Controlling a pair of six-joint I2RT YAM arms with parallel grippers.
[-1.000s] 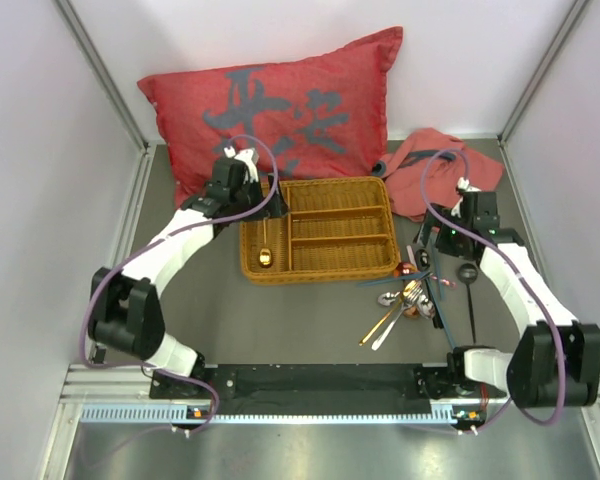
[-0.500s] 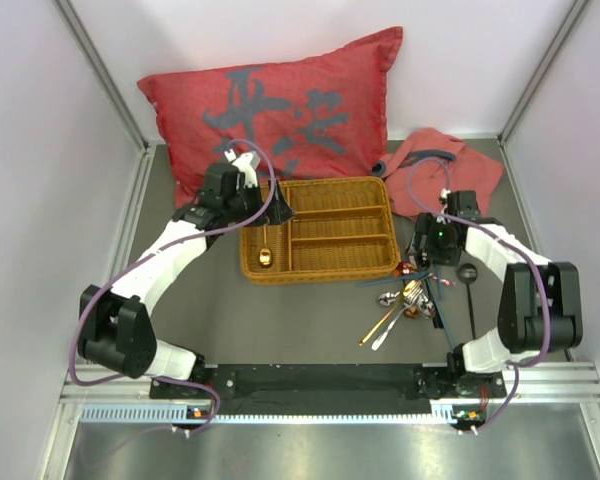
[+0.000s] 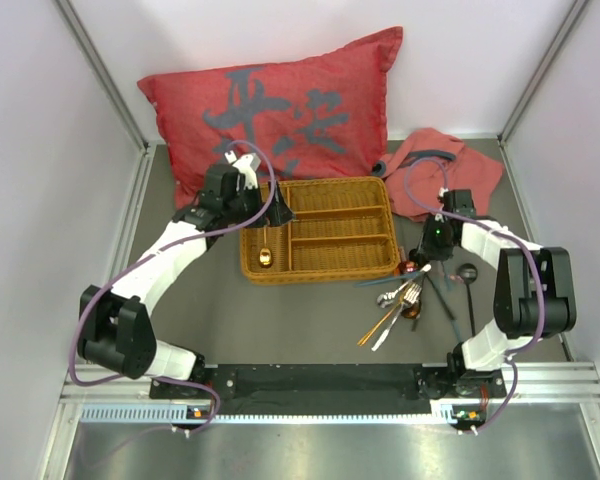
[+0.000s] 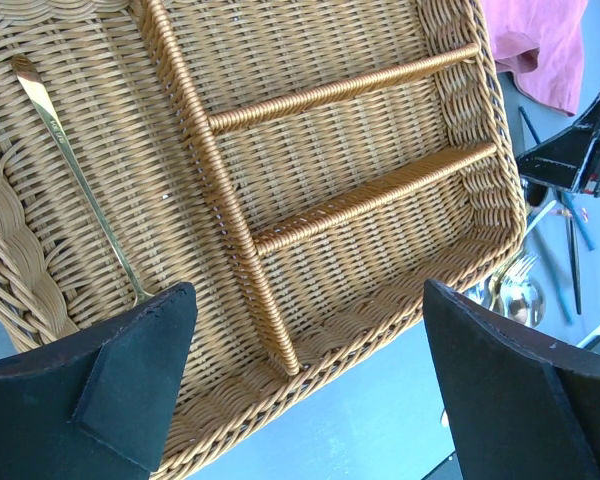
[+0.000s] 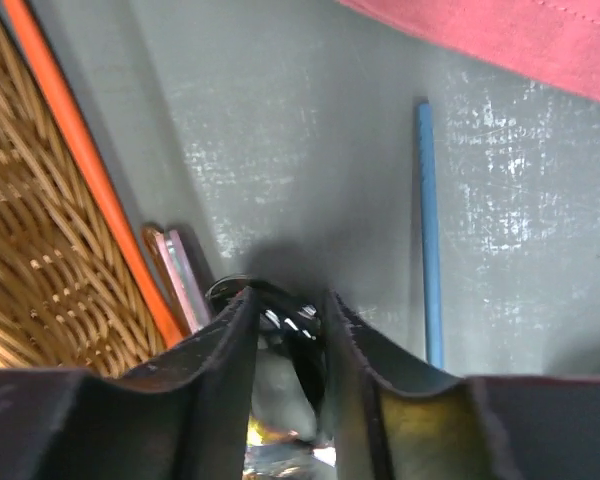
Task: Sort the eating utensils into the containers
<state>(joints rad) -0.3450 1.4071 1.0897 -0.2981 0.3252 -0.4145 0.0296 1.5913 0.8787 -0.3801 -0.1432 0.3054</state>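
Pile (image 3: 405, 298): one tangle of gold, silver and copper pieces on the desk (image 3: 280, 310), just near-right of the tray; too overlapped for us to count.
Black spoon (image 3: 468, 272): one, lying alone just right of the pile.
Right arm: folded tight, elbow out to the right, wrist tipped down at the pile's far end.
Right pincer (image 3: 427, 256): closing around one dark, shiny utensil (image 5: 290, 325); we cannot tell which kind.
Chopsticks: we count two by that pincer, an orange chopstick (image 5: 90, 170) along the tray wall and a blue chopstick (image 5: 428, 230).
Tray (image 3: 320, 273): one, with four compartments, one long and three short.
Gold spoon (image 3: 266, 245): one, in the long compartment, bowl at the near end.
Left arm: elbow low at the left, forearm stretched forward and right.
Left pincer (image 3: 278, 212): released, jaws wide, hovering over the tray's left part.
Cloth (image 3: 445, 175): one, pink, beyond the tray's right end.
Cushion (image 3: 280, 105): one, red, farthest back.
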